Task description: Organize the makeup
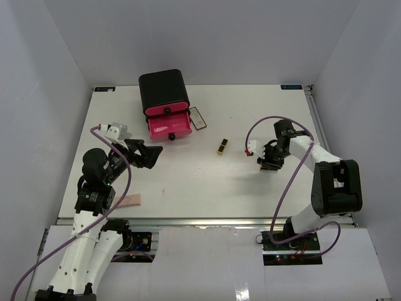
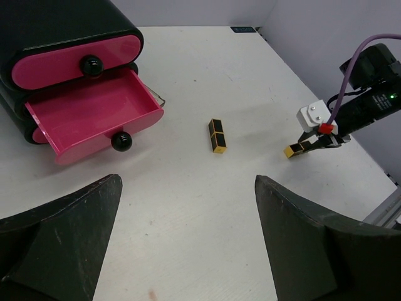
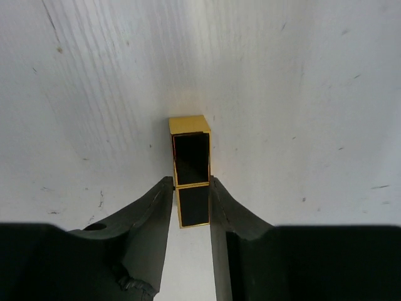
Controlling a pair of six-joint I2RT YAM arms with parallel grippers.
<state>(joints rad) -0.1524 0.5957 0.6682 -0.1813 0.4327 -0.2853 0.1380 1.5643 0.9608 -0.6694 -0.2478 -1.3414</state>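
Note:
My right gripper (image 3: 191, 185) is closing on a gold-and-black lipstick tube (image 3: 190, 155), with its fingers at both sides of the tube just above the table. In the top view this gripper (image 1: 270, 165) is at mid right. It also shows in the left wrist view, with the tube (image 2: 293, 150) at its fingertips. A second lipstick tube (image 1: 222, 147) (image 2: 217, 136) lies loose at the table's middle. A flat rectangular compact (image 1: 198, 118) lies right of the box. A beige-pink pad (image 1: 128, 200) lies near the front left edge. My left gripper (image 1: 151, 155) (image 2: 188, 185) is open and empty, left of centre.
A black box (image 1: 162, 88) with pink drawers stands at the back. Its lower drawer (image 1: 170, 127) (image 2: 94, 116) is pulled open and looks empty. The table's right edge has a metal rail (image 1: 318, 122). White walls enclose the table.

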